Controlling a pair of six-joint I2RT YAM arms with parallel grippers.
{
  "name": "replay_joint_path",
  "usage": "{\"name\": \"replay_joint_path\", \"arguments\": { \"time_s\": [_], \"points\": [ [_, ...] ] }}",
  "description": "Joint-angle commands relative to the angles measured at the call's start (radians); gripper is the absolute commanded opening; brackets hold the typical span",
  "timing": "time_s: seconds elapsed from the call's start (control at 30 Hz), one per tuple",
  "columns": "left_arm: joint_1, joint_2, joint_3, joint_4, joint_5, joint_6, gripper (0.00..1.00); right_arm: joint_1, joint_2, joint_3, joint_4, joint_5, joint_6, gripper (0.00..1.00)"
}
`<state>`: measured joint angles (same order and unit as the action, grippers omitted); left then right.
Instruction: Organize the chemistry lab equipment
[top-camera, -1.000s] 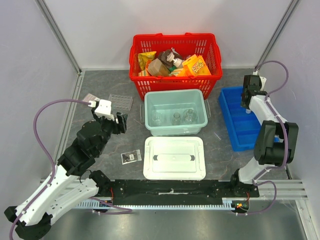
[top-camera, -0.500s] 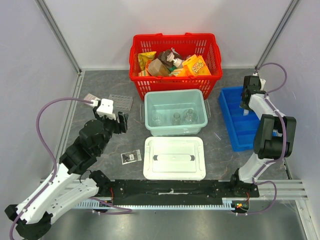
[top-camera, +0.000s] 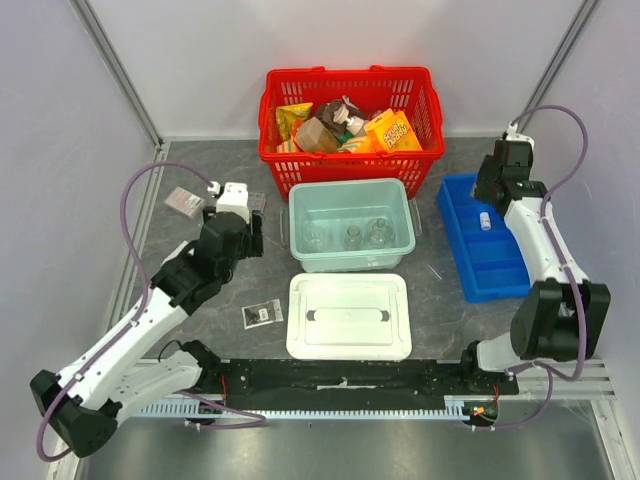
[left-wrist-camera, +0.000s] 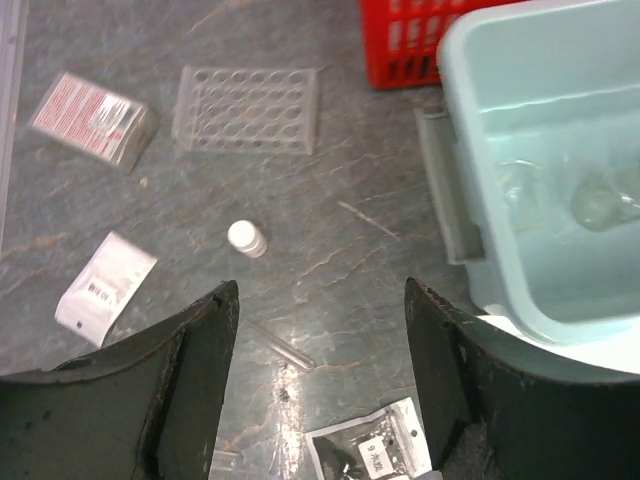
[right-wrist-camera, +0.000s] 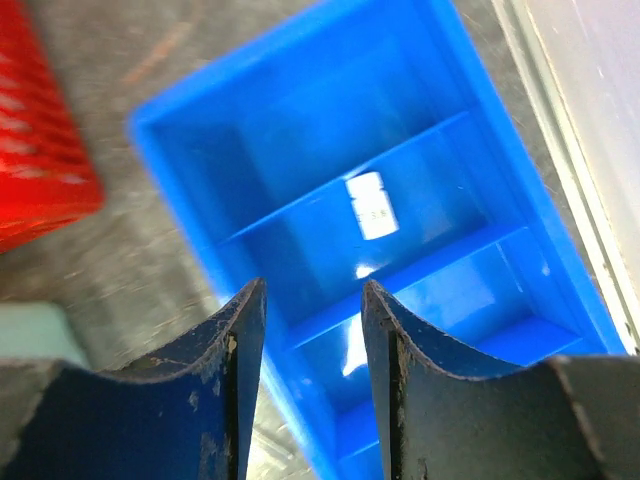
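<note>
The right gripper (right-wrist-camera: 312, 285) is held open over the tray (right-wrist-camera: 300, 130) by the desk's right edge. A vial (right-wrist-camera: 371, 205) lies in its middle compartment, so small stuff seems to be sorted there. Flasks (top-camera: 350, 237) are kept in the bin (top-camera: 350, 186) mid-desk. The left gripper (left-wrist-camera: 318, 290) is spread wide above a loose vial (left-wrist-camera: 246, 238) toward the left edge, probably lined up for a grab. The well plate (left-wrist-camera: 248, 108) and a packet (left-wrist-camera: 375, 455) are not yet sorted.

Basket (top-camera: 345, 168): red, mesh-sided; I see it at the far side of the surface (top-camera: 440, 310).
Snack packs (top-camera: 392, 130): orange and yellow, inside the basket.
</note>
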<state>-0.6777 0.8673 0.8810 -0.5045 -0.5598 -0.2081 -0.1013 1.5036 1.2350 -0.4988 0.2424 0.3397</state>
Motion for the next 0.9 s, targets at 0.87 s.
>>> {"name": "replay_joint_path", "arguments": {
  "time_s": [0.87],
  "points": [
    [0.607,0.671,0.243,-0.066,0.482,-0.175,0.51,0.299,-0.528,-0.074,0.043,-0.296,0.07,0.52]
  ]
}}
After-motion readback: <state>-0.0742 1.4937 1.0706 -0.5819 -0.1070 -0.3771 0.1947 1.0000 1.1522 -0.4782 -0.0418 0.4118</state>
